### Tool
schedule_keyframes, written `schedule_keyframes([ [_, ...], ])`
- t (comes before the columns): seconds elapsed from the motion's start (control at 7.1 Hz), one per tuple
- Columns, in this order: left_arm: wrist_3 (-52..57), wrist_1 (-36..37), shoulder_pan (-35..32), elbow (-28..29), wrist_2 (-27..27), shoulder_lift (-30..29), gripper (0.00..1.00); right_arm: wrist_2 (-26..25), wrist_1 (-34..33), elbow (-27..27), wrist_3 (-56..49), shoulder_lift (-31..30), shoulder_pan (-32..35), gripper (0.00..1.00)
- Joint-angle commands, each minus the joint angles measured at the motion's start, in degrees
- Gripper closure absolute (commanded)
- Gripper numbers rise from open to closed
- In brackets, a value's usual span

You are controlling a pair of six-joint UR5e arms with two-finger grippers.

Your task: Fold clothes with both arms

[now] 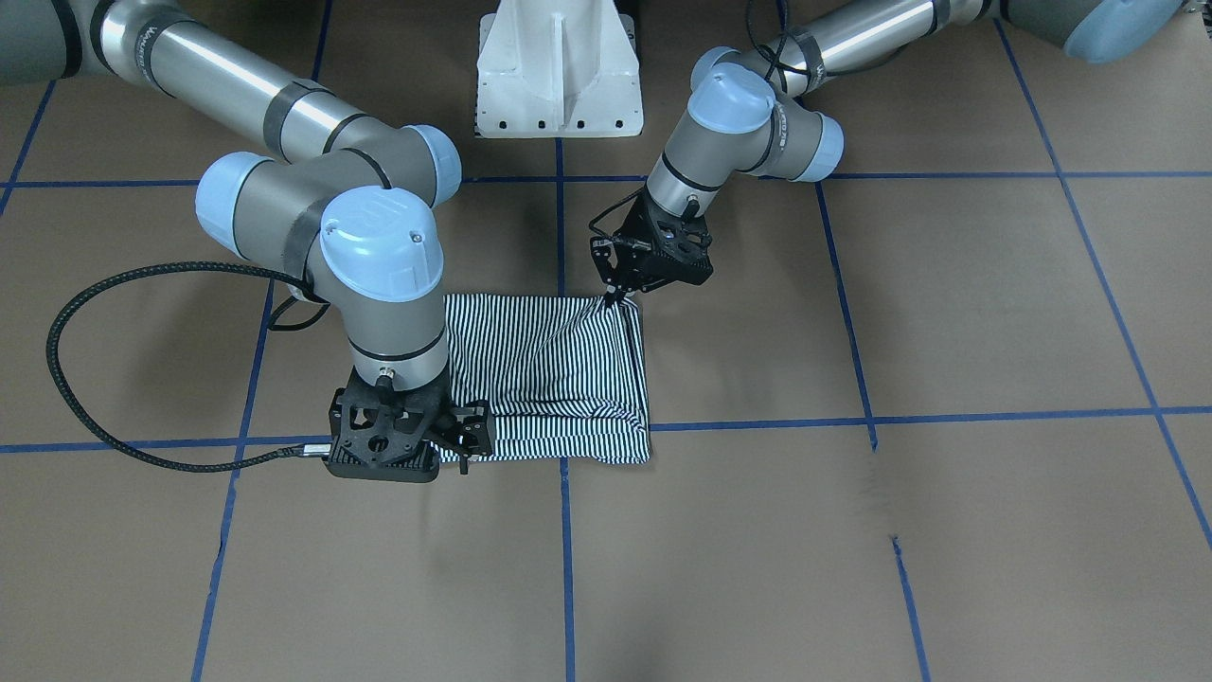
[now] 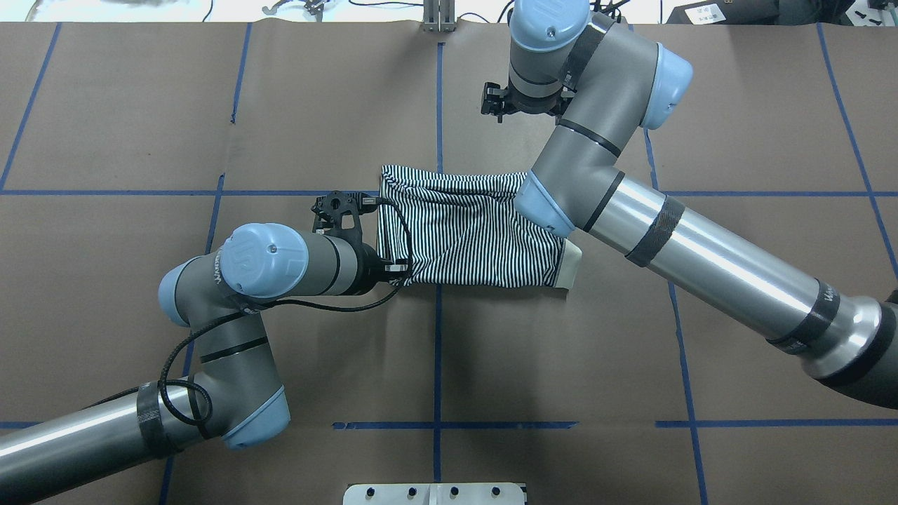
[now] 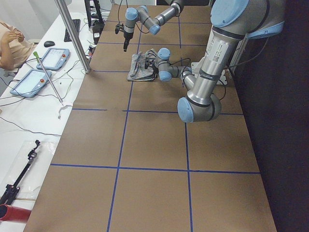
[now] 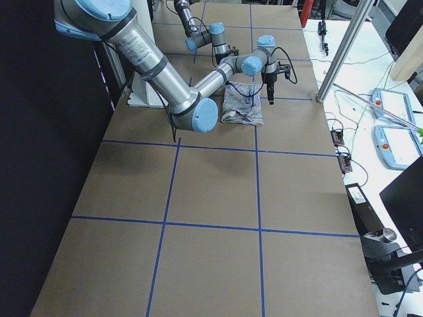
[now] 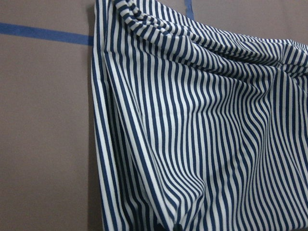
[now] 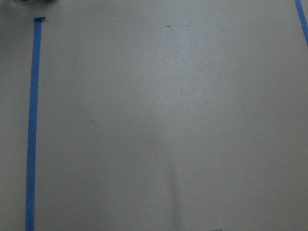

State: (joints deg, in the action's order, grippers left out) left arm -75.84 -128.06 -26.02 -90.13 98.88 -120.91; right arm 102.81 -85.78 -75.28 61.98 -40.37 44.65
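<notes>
Found the shirt (image 2: 477,231) folded into a rough rectangle at the centre of the table (image 2: 210,105), lying over a crossing of blue tape (image 2: 438,315) lines. Noted a cream collar (image 2: 572,258) poking out at its right end. Noted creases fanning across the stripes from the near left corner (near = robot's side).

Logged the left gripper (image 1: 611,299) at that near left corner, tilted, with its tips down on the cloth. Read its jaws as closed, pinching the corner of the shirt. Checked against the left wrist view: striped cloth across most of the frame, folds gathering toward the bottom edge.

Logged the right gripper (image 3: 124,44) raised off the table and pointing straight down, past the shirt's far edge toward the right end, apart from the cloth. Saw only brown table surface and tape in the right wrist view. Cannot tell whether its jaws are open or closed: tips too small in the side views and mostly hidden by the wrist in the others.

Saw the right arm (image 2: 701,245) passing above the shirt's right end in the overhead view.
</notes>
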Motion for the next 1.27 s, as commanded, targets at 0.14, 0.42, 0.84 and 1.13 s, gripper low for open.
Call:
schedule_keyframes([
  [0.14,1.0,-0.1,-0.2,-1.8,0.0,2.7,1.00,0.0,0.1,0.0,0.0,-0.2,-0.1,0.00],
  [0.42,1.5,-0.3,-0.3,-6.3,0.0,8.4,1.00,0.0,0.1,0.0,0.0,-0.2,0.0,0.00],
  [0.84,3.2,0.0,-0.3,-8.0,0.1,9.9,0.01,0.0,0.1,-0.8,0.0,-0.7,0.0,0.00],
  [1.13,4.5,0.8,-3.9,-7.7,0.3,8.5,0.00,0.0,0.2,-1.9,0.1,-1.6,-0.1,0.00],
])
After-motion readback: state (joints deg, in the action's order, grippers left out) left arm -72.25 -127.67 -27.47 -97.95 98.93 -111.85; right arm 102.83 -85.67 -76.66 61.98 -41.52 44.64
